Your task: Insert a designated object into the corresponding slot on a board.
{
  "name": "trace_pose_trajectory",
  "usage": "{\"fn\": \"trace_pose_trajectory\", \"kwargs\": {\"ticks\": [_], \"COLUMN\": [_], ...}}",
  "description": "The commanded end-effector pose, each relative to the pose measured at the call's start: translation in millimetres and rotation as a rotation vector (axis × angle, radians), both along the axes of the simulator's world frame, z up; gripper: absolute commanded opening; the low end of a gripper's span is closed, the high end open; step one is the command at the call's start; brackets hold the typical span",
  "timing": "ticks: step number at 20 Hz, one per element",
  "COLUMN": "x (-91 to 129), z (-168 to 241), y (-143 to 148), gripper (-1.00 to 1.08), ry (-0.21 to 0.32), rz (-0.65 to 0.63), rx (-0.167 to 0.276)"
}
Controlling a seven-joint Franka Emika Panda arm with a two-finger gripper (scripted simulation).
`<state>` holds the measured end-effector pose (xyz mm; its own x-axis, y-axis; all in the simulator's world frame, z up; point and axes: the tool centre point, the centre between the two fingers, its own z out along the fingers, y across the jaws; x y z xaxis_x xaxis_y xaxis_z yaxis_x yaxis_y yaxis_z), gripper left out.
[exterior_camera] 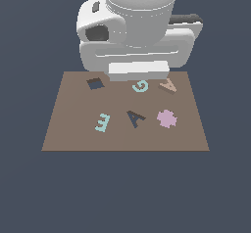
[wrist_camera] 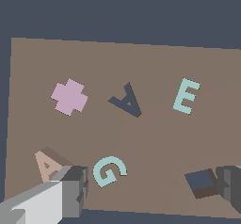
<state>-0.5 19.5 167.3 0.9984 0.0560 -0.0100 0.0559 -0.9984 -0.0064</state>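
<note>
The tan letter A block [exterior_camera: 167,86] [wrist_camera: 47,165] lies flat at the board's far edge, toward the exterior view's right. The dark navy A-shaped slot [exterior_camera: 136,118] [wrist_camera: 127,100] sits near the middle of the brown board [exterior_camera: 68,134] [wrist_camera: 150,138] and holds nothing. My gripper [wrist_camera: 153,183] hangs open above the board's far edge, with nothing between its fingers. One finger [wrist_camera: 75,185] is close beside the tan A and the other finger [wrist_camera: 230,185] is by the square hole. In the exterior view the white hand [exterior_camera: 137,70] hides the fingertips.
A teal G [exterior_camera: 140,85] [wrist_camera: 109,170] lies between the tan A and a dark square hole [exterior_camera: 95,83] [wrist_camera: 202,183]. A teal E [exterior_camera: 102,122] [wrist_camera: 186,96] and a pink flower shape [exterior_camera: 166,119] [wrist_camera: 69,96] flank the slot. Dark blue floor surrounds the board.
</note>
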Motion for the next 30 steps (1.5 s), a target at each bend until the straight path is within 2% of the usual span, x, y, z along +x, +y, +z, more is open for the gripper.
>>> {"fn": "trace_pose_trajectory", "kwargs": {"ticks": [1,7,12,21,25,30], "x": [0,-2,-8,-42,-56,-64], "z": [0,-9,-31,-89,-106,-116], "y": [0,12,40,110,127,136], "gripper": [1.00,1.00,1.00,1.00,1.00,1.00], "ry": [0.000,-0.001,-0.003,-0.010,-0.011,-0.012], "rz": [0.000,0.049,0.167,0.481,0.571,0.624], "rx": [0.000,0.000,0.001,0.001,0.001,-0.001]}}
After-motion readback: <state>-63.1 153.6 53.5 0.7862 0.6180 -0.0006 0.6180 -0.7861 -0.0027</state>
